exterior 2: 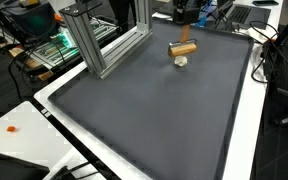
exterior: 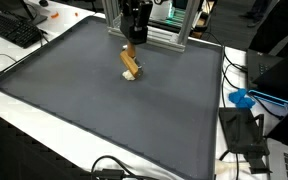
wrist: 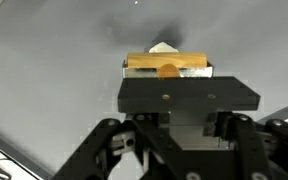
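Observation:
A wooden roller (exterior: 131, 62) hangs tilted right under my gripper (exterior: 133, 42), near the far edge of a dark grey mat (exterior: 104, 110). In the other exterior view the roller (exterior 2: 182, 48) lies level below the gripper (exterior 2: 184, 36). A small white object (exterior: 130, 79) sits on the mat just beneath the roller and also shows in that view (exterior 2: 181, 61). In the wrist view the roller (wrist: 167, 63) sits across the fingertips (wrist: 168, 72), with the white object (wrist: 164, 47) just beyond it. The gripper looks shut on the roller; its black body hides the fingers.
An aluminium frame (exterior: 154, 30) stands at the mat's far edge; it also shows in an exterior view (exterior 2: 104, 45). A keyboard (exterior: 9, 28) lies off one side. Cables and a blue object (exterior: 242, 98) lie off another side. White table edges (exterior 2: 24, 125) surround the mat.

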You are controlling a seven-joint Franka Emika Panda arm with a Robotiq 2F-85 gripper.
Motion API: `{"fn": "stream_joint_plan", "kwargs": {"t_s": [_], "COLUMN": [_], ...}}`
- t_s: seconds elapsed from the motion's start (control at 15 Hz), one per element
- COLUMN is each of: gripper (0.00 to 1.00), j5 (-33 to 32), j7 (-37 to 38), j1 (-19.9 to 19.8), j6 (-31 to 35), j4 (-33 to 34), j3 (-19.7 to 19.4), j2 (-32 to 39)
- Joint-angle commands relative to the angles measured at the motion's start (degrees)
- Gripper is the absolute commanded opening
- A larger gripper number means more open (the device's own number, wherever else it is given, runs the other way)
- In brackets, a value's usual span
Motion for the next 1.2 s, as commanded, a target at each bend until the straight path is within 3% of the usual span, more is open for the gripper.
{"fn": "stream_joint_plan", "kwargs": {"t_s": [0.0, 0.4, 1.13], "gripper": [0.34, 0.34, 0.34], "j5": [1.0, 1.9, 3.2], "j7": [3.3, 6.7, 5.8], "j1": [1.3, 1.4, 2.0], "j6": [-0.2, 1.3, 2.5], "j4": [0.2, -0.9, -2.6], "j3": [-1.4, -1.7, -1.6], "j2": [0.4, 1.2, 1.9]}}
